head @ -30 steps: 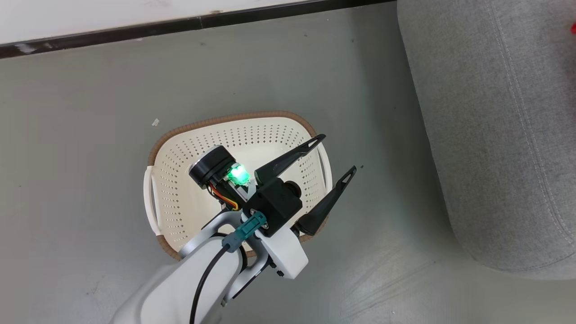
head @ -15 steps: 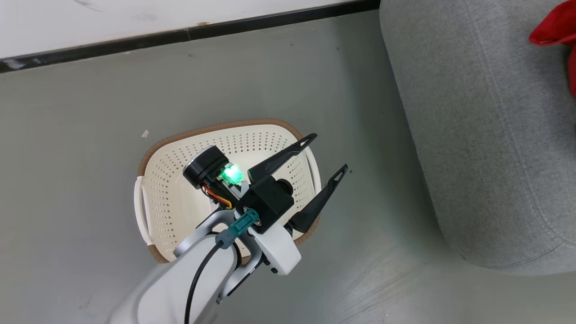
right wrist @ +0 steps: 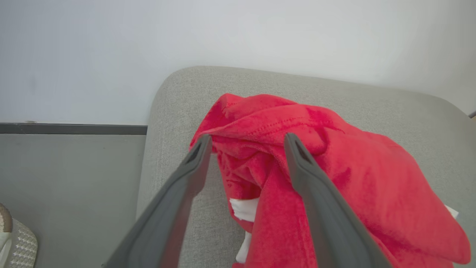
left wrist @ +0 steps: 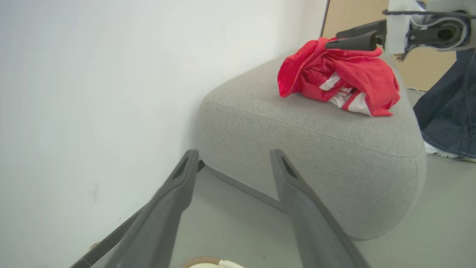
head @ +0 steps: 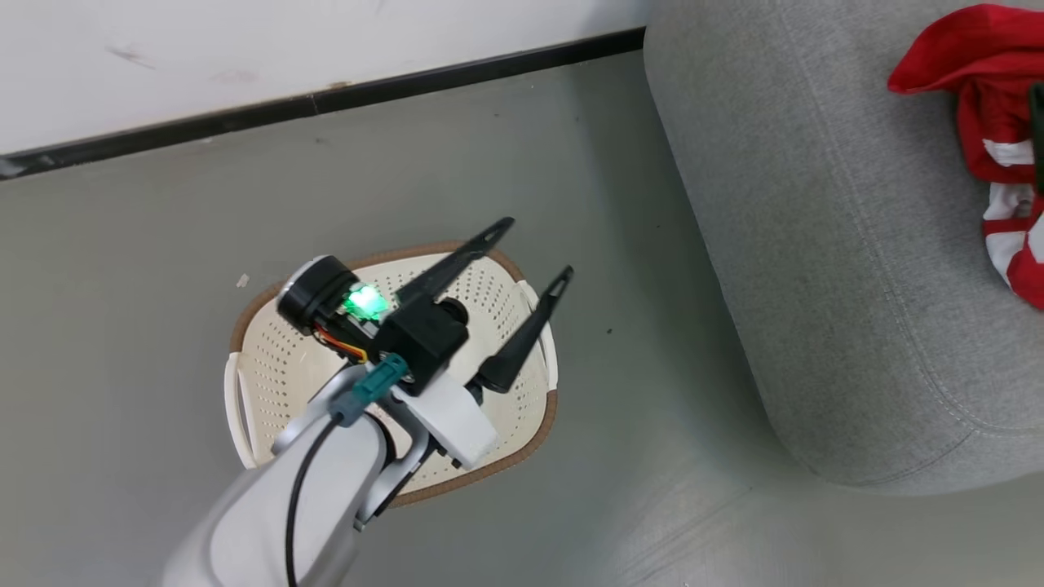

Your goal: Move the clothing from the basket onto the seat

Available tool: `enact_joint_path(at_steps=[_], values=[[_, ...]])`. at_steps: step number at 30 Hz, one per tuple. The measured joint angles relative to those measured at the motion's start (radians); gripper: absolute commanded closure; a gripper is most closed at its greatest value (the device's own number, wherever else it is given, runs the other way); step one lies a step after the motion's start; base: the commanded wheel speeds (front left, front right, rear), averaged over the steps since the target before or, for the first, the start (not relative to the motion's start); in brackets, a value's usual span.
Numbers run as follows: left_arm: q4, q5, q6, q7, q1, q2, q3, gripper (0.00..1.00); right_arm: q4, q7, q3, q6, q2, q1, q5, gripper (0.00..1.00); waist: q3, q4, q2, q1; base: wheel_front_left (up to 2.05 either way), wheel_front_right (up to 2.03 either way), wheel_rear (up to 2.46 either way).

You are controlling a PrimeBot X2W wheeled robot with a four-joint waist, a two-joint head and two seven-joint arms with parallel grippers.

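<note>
The red and white clothing (head: pixel 991 98) lies bunched on top of the grey seat (head: pixel 816 244) at the right edge of the head view. The cream basket (head: pixel 269 367) stands on the floor to the left of the seat with nothing visible inside it. My left gripper (head: pixel 538 246) hangs open over the basket's far right rim, holding nothing. In the left wrist view, my right gripper (left wrist: pixel 333 41) hovers at the top of the clothing (left wrist: pixel 346 74). Its own view has its fingers spread open (right wrist: pixel 248 137) just above the red fabric (right wrist: pixel 334 167), which rests on the seat (right wrist: pixel 178 111).
A white wall with a dark baseboard (head: pixel 326 102) runs behind the basket and the seat. A person's leg in jeans (left wrist: pixel 446 111) stands beyond the seat's far end.
The head camera has swung to the right, bringing the clothing on the seat into the picture. My left gripper stays open over the basket.
</note>
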Motion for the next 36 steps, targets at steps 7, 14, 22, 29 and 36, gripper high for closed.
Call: enact_joint_path(at_steps=[7,14,22,29,36], values=[[0.023,-0.028,0.030,-0.031,0.037,0.013,0.053,0.00,-0.096,0.000,0.006,0.000,0.022,0.039,0.002,0.00,-0.035,-0.010,0.0000,0.0000,0.00,0.00,0.00],[0.052,-0.050,0.077,-0.075,0.082,0.037,0.126,0.00,-0.187,0.000,0.000,0.000,0.070,0.097,0.012,0.00,-0.081,-0.010,0.0000,0.0000,0.00,0.00,0.00],[0.092,-0.069,0.167,-0.115,0.153,0.051,0.230,0.00,-0.297,0.000,-0.035,0.000,0.126,0.156,0.016,0.00,-0.138,0.003,0.0000,0.0000,0.00,0.00,0.00],[0.115,-0.108,0.214,-0.138,0.226,0.052,0.290,0.00,-0.355,-0.002,-0.071,0.000,0.179,0.240,0.011,0.00,-0.189,0.024,0.0000,0.0000,0.00,0.00,0.00],[0.141,-0.128,0.250,-0.148,0.321,0.060,0.337,0.00,-0.404,-0.003,-0.105,-0.001,0.225,0.342,-0.023,0.00,-0.248,0.052,0.0000,0.0000,0.00,0.00,0.00]])
